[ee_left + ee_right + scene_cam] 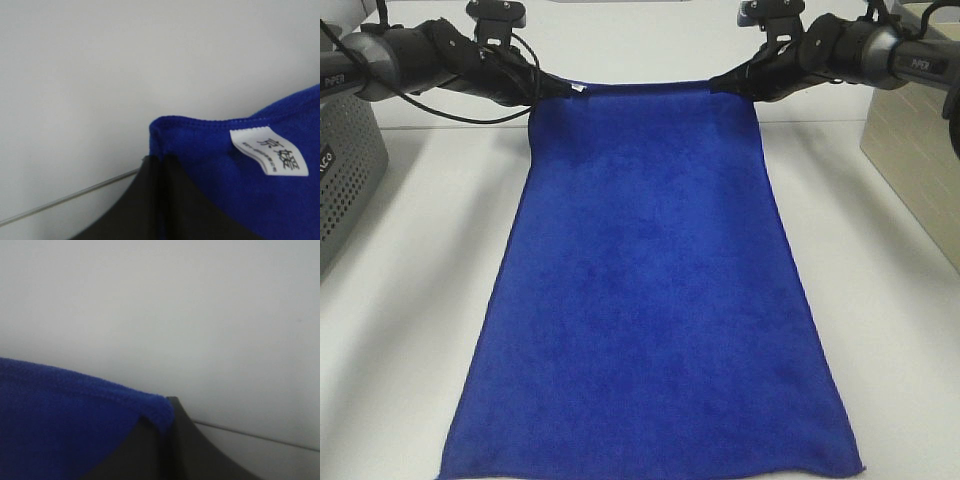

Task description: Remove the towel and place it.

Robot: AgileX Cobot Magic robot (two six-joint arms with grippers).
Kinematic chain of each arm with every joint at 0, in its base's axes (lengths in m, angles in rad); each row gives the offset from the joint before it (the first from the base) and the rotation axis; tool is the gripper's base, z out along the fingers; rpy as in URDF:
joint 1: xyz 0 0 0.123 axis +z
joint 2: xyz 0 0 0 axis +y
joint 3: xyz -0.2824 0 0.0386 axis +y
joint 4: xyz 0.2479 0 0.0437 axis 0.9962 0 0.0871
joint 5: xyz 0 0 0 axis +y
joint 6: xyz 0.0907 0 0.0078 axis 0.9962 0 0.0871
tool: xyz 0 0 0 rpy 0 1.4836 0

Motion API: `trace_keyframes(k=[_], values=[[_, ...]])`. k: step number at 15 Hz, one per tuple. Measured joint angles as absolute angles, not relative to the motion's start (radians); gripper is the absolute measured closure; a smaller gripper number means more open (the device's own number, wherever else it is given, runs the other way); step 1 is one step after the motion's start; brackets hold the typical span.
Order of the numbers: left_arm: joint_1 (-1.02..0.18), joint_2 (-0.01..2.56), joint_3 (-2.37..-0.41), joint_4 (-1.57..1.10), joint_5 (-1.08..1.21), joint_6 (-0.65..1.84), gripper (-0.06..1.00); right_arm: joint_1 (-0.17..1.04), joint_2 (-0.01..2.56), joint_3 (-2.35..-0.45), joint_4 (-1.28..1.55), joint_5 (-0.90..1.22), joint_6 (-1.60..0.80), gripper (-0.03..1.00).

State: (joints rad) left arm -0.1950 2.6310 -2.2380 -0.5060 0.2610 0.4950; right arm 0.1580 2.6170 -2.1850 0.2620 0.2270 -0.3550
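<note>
Exterior high view, starting at the pincers: the left gripper (563,88) is clenched on the far left corner of the towel (650,300), the corner that carries the small white tag (582,87), and the right gripper (720,83) is clenched on the far right corner. Both wrist views back this up, each showing a dark finger pressed over a stitched blue corner, with the tag plain in the left wrist view (268,151).

From those two held corners the towel runs straight away toward the camera. Its long axis lies from the grippers to the near edge, and the far edge is pulled taut between them. The far end looks raised a little off the table (410,260), while the rest of the cloth seems to lie flat on it, the near end reaching the bottom of the view.

Neither arm is nearer the towel; each has its own corner, well apart from the other, so I judge any lift or drag must be made by both together to keep that far edge level.

Counting: one towel, one tag, two grippers. Left of the towel stands one grey perforated box (345,180); right of it, one beige box (915,140).
</note>
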Motion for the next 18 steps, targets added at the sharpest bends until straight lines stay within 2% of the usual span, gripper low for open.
trace_keyframes(k=[9, 11, 13, 15, 16, 18], values=[[-0.197, 2.679, -2.238, -0.507, 0.197, 0.495, 0.94, 0.158, 2.666, -2.185, 0.264, 0.193, -0.352, 0.94], [-0.197, 2.682, -2.238, -0.507, 0.189, 0.495, 0.94, 0.158, 2.675, -2.185, 0.265, 0.194, -0.352, 0.87], [-0.197, 2.685, -2.238, -0.504, 0.187, 0.495, 0.92, 0.158, 2.676, -2.185, 0.266, 0.196, -0.352, 0.73], [-0.197, 2.687, -2.238, -0.497, 0.186, 0.495, 0.81, 0.158, 2.676, -2.185, 0.282, 0.224, -0.352, 0.51], [-0.197, 2.687, -2.238, -0.496, 0.185, 0.495, 0.65, 0.158, 2.676, -2.185, 0.283, 0.287, -0.352, 0.36], [-0.197, 2.687, -2.238, -0.494, 0.185, 0.495, 0.40, 0.157, 2.674, -2.185, 0.281, 0.356, -0.352, 0.28]])
